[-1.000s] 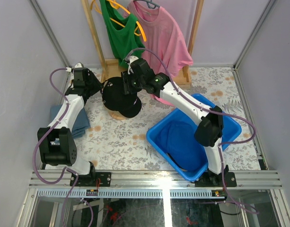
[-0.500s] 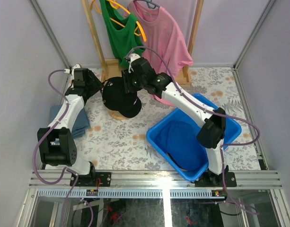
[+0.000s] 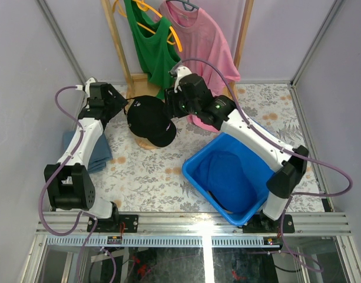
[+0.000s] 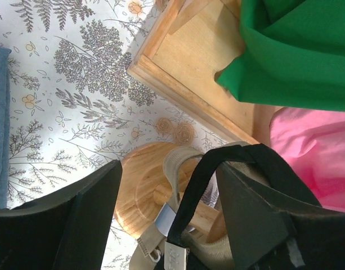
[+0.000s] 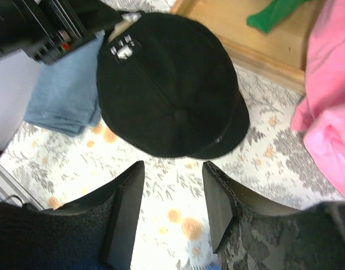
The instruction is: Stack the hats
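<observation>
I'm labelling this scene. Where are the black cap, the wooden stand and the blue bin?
black cap (image 5: 172,84): right wrist view, on the crown.
wooden stand (image 4: 139,188): left wrist view, on its round wooden base.
blue bin (image 3: 195,158): top external view, on its left rim.

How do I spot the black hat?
Look at the wooden rack at the back holding a green shirt and a pink shirt. Right in front, the black hat sits on a round wooden stand. Unlike the flat blue cloth beside it, it is domed, with a brim.
</observation>
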### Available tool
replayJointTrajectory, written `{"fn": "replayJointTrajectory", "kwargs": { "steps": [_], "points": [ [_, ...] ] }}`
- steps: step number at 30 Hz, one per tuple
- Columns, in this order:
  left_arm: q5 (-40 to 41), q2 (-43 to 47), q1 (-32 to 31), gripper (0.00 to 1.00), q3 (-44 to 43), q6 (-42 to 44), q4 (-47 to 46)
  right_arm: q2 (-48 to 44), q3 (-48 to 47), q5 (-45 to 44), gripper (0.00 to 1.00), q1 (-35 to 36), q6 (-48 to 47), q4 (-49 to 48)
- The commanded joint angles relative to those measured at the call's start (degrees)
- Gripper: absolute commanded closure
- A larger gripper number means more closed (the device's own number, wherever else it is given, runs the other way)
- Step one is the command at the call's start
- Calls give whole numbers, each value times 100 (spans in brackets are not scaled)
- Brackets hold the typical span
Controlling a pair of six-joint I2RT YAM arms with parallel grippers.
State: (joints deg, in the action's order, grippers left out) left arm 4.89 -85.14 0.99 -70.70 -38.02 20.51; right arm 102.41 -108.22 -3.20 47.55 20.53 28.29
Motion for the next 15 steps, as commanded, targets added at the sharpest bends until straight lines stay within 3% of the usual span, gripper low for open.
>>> {"fn": "replayJointTrajectory", "kwargs": {
  "steps": [1, 15],
  "points": [
    [226, 202, -26, 31, -221, -155, 42, -655, 525, -343, 46, 57, -181, 151],
    [311, 202, -25, 22, -136, -291, 251, -2493, 2564, -1378, 36, 54, 32, 1318]
  ]
}}
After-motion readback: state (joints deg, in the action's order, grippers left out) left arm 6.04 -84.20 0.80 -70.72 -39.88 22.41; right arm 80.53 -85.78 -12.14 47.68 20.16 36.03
